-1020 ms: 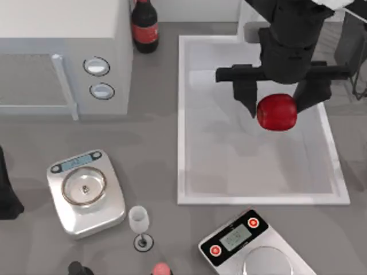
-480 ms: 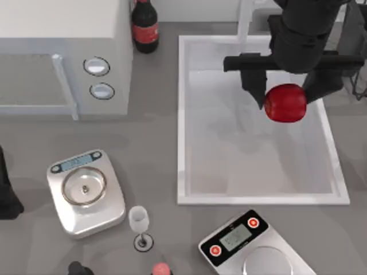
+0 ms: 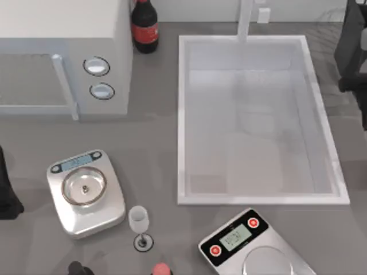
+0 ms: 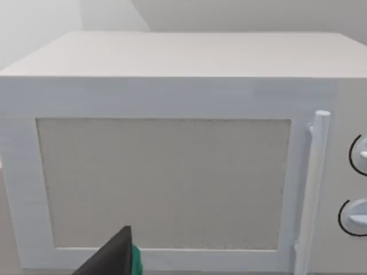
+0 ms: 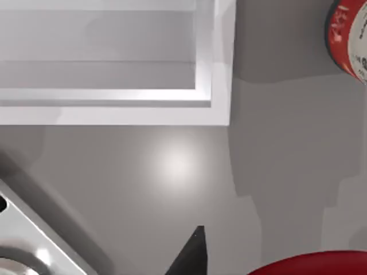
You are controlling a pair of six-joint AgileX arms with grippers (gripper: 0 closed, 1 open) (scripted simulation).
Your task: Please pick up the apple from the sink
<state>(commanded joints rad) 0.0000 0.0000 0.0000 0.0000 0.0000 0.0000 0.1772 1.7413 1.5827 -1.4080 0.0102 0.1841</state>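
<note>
The apple (image 5: 315, 262) sits right at the right pincer (image 5: 252, 269), seemingly pinched in it, though one finger is hidden. It hangs over the worktop (image 5: 172, 166), outside the sink (image 5: 221, 63) corner. The left arm (image 3: 6, 195) is parked at the left edge.

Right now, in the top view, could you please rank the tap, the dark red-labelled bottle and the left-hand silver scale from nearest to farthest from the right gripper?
From the right gripper, at the table's right edge:
1. Tap, on the rim of the sink, right half.
2. Dark bottle, beside the microwave.
3. Silver scale, far left.
</note>
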